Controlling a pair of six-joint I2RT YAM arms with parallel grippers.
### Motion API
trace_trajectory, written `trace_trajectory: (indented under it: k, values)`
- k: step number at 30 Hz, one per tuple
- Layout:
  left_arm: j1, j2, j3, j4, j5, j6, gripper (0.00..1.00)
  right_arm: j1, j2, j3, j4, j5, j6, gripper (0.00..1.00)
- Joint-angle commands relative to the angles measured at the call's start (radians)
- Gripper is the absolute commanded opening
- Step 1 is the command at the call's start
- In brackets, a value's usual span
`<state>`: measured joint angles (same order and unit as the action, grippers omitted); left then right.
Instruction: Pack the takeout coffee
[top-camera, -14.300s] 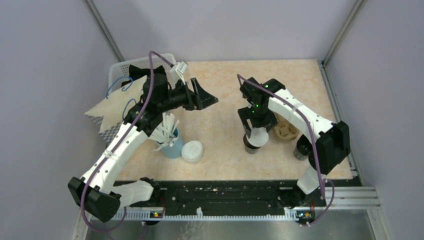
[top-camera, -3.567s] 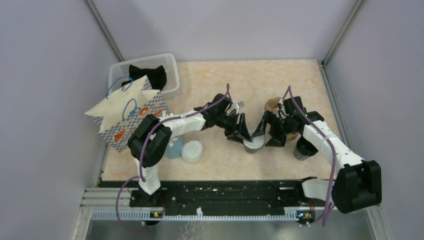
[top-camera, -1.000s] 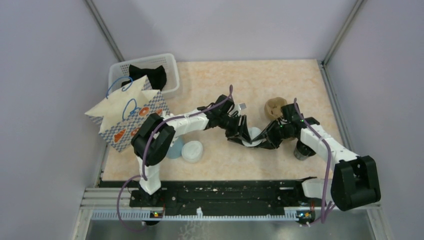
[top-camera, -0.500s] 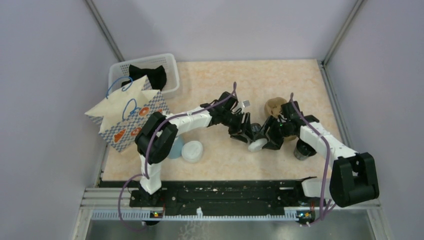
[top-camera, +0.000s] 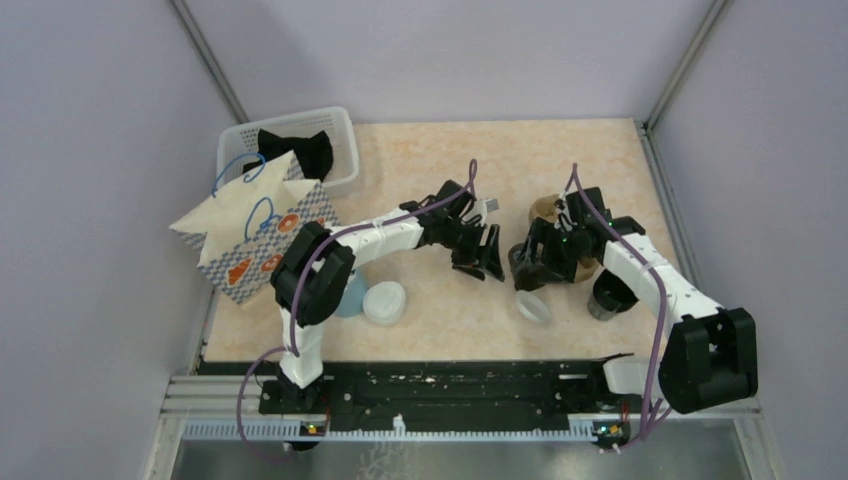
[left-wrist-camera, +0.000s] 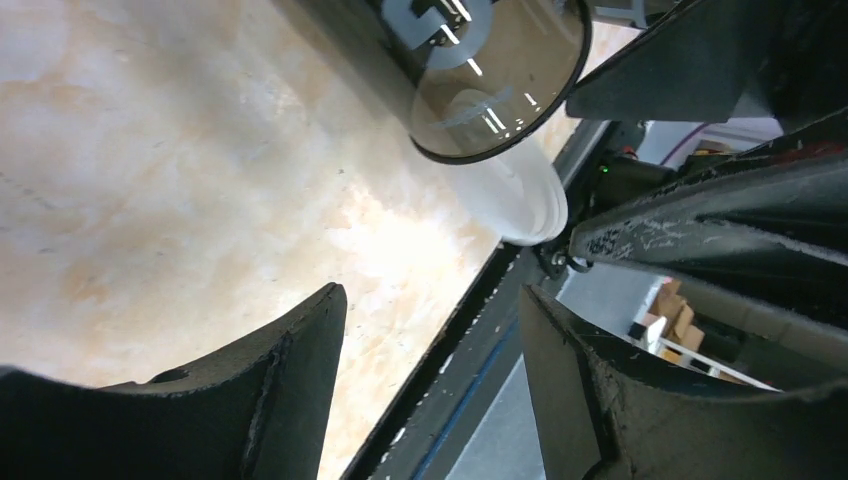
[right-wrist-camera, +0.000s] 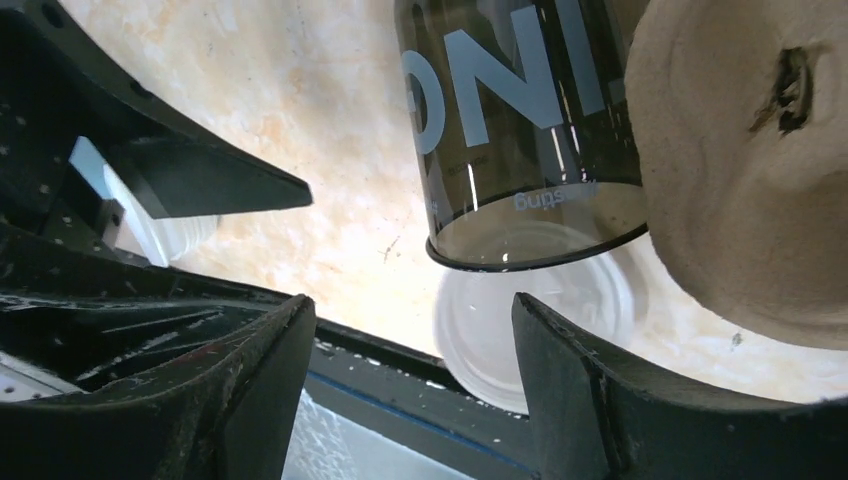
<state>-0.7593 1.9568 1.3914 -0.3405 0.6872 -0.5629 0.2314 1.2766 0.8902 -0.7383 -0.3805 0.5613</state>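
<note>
The takeout coffee cup (right-wrist-camera: 515, 120) is dark with pale lettering. It lies tipped over with no lid on, its open rim toward the table's front edge; it also shows in the left wrist view (left-wrist-camera: 480, 70). Its round greyish-white lid (top-camera: 535, 307) is tilted in the air just past the rim, and shows in both wrist views (right-wrist-camera: 535, 320) (left-wrist-camera: 510, 190). My left gripper (top-camera: 484, 261) (left-wrist-camera: 430, 300) is open and empty, just left of the cup. My right gripper (top-camera: 525, 270) (right-wrist-camera: 415, 310) is open and empty, right beside the cup.
A brown pulp cup carrier (top-camera: 558, 214) (right-wrist-camera: 750, 170) sits against the cup's right side. A lidless black cup (top-camera: 607, 298) stands at the right. A second white lid (top-camera: 385, 302) and a light blue cup (top-camera: 347, 297) are at front left. A paper bag (top-camera: 255, 228) and a white basket (top-camera: 335, 135) are at the back left.
The lid has come off the cup and is now in the air nearer the front edge. Both grippers have come closer together, and the cup lies tipped between them.
</note>
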Motion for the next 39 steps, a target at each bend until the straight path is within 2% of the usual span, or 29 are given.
trace_trajectory:
  k: [1,6,9,11,15,17,20,22,26,29,33,37,39]
  values:
    - [0.009,-0.096,0.011,0.004,-0.065,0.101,0.71,-0.001,-0.008,0.016,0.047,0.026,-0.062,0.72]
    - [0.009,-0.144,-0.049,0.040,-0.063,0.070,0.71,0.014,-0.080,-0.141,0.372,0.054,0.203,0.72]
    - [0.009,-0.179,-0.085,0.047,-0.080,0.055,0.71,0.032,-0.110,-0.187,0.470,0.130,0.351,0.69]
    - [0.008,-0.208,-0.110,0.049,-0.094,0.051,0.71,0.042,-0.112,-0.213,0.509,0.170,0.426,0.58]
    - [0.009,-0.264,-0.140,0.041,-0.116,0.054,0.72,0.081,-0.120,-0.260,0.600,0.298,0.489,0.49]
    - [0.009,-0.288,-0.147,0.030,-0.128,0.063,0.71,0.101,-0.116,-0.281,0.636,0.357,0.497,0.39]
    - [0.011,-0.324,-0.150,0.001,-0.154,0.082,0.71,0.113,-0.095,-0.307,0.714,0.355,0.483,0.16]
    - [0.012,-0.357,-0.149,-0.020,-0.180,0.095,0.71,0.125,-0.069,-0.235,0.610,0.331,0.404,0.00]
    - [0.012,-0.448,-0.146,-0.065,-0.290,0.124,0.71,0.212,0.004,0.061,0.190,0.336,0.111,0.00]
    - [0.012,-0.526,-0.158,-0.080,-0.381,0.139,0.72,0.331,0.115,0.244,-0.103,0.419,-0.067,0.00]
    - [0.013,-0.627,-0.201,-0.031,-0.447,0.140,0.73,0.461,0.298,0.391,-0.366,0.514,-0.147,0.00]
    - [0.013,-0.678,-0.223,-0.002,-0.460,0.138,0.73,0.558,0.437,0.519,-0.532,0.644,-0.144,0.00]
    - [0.012,-0.688,-0.225,-0.003,-0.465,0.139,0.73,0.580,0.475,0.583,-0.576,0.653,-0.150,0.00]
